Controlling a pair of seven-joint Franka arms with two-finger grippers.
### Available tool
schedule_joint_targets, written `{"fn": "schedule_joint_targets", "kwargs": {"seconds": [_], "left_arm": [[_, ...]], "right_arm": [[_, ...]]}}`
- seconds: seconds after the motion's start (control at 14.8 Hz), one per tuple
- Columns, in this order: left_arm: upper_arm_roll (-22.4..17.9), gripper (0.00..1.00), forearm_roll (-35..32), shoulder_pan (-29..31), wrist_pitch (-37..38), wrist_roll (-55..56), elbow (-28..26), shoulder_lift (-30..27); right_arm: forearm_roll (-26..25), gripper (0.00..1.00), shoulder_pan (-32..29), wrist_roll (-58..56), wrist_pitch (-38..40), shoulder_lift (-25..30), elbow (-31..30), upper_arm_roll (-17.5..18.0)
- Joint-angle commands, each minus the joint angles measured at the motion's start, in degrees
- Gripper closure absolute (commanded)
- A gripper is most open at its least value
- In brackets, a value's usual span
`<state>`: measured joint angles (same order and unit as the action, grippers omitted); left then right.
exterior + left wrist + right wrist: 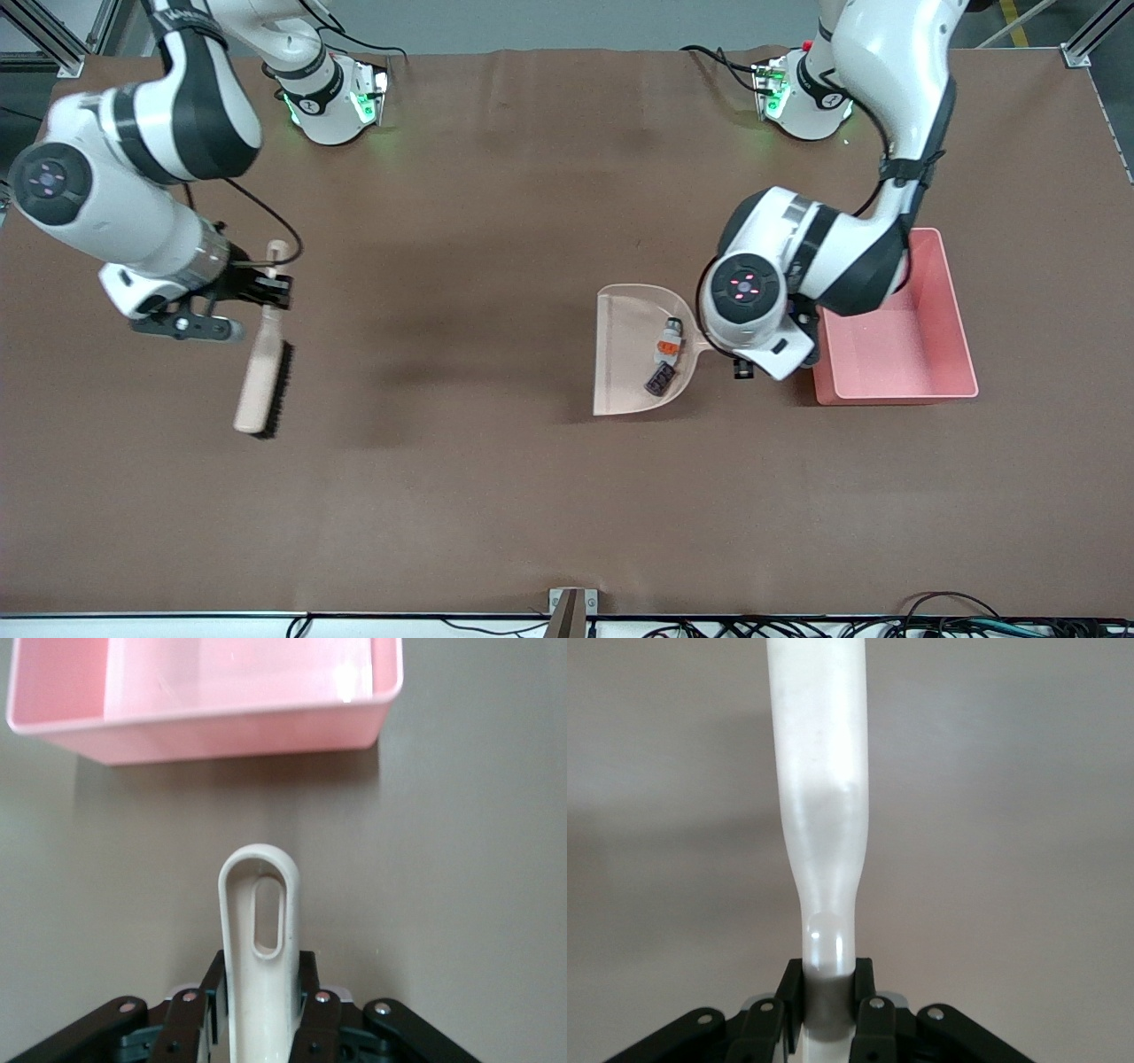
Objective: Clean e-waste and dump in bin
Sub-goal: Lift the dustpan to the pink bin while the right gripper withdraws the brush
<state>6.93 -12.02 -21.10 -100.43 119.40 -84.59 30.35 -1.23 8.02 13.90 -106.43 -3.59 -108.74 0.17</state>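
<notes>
The beige dustpan (631, 354) is held up above the brown table beside the pink bin (964, 341). In its pan sits the e-waste: a white part with orange marks (669, 341) and a small black block (658, 381). My left gripper (741, 363) is shut on the dustpan's handle, largely hidden under the wrist. In the left wrist view the fingers (317, 1005) clamp the looped handle (260, 904), with the bin (204, 737) just ahead of its tip. My right gripper (270, 288) is shut on a wooden brush (259, 381) with black bristles, toward the right arm's end; its handle (819, 771) shows between the fingers (864, 988).
The two arm bases (332, 97) (802, 93) stand along the table's back edge. A metal bracket (571, 610) and cables (930, 625) line the edge nearest the front camera. Bare brown table lies between the brush and the dustpan.
</notes>
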Motion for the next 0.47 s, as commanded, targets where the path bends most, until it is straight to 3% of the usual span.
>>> {"fn": "schedule_joint_targets", "kwargs": {"seconds": [0.0, 0.13, 0.4], "left_arm": [[0.11, 1.00, 1.47, 4.12, 2.60, -4.51, -1.37, -3.10], [0.11, 1.00, 1.47, 7.37, 3.22, -7.15, -2.68, -4.50], [0.10, 0.99, 1.29, 15.10, 3.22, -13.20, -6.02, -8.45]], "right_arm": [[-2.81, 1.00, -5.25, -0.45, -3.93, 3.51, -10.59, 1.24], [-2.99, 1.00, -7.66, -1.33, -12.26, 3.33, -17.88, 1.15], [-2.99, 1.00, -11.00, -4.84, -28.97, -0.25, -26.86, 1.15]]}}
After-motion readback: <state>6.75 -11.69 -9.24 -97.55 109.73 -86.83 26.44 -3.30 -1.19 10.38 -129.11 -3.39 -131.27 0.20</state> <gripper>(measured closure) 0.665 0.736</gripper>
